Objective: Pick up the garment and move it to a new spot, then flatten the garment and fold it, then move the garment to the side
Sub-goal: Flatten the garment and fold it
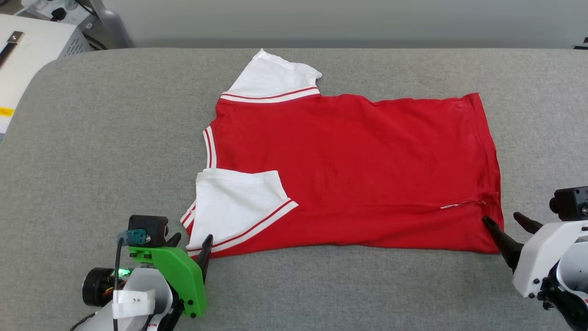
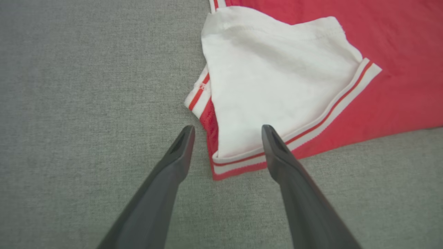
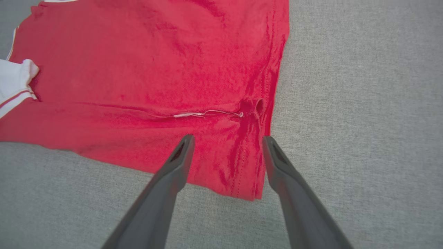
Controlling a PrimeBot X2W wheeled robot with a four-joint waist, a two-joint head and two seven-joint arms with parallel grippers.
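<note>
The garment (image 1: 349, 170), a red T-shirt with white striped-trim sleeves, lies spread flat on the grey table, collar to the left and hem to the right. Its near sleeve (image 2: 273, 86) is folded in over the red body. My left gripper (image 1: 193, 241) is open at the garment's near left corner, its fingers straddling the sleeve's trimmed corner (image 2: 235, 162) with nothing held. My right gripper (image 1: 505, 220) is open at the near right hem corner (image 3: 242, 180), which lies between its fingers, unheld. No print shows on the upturned side.
The grey fabric table (image 1: 115, 138) stretches wide to the left of the shirt. A white machine (image 1: 32, 46) stands off the table's far left corner. A loose white thread (image 3: 204, 113) runs along a crease near the hem.
</note>
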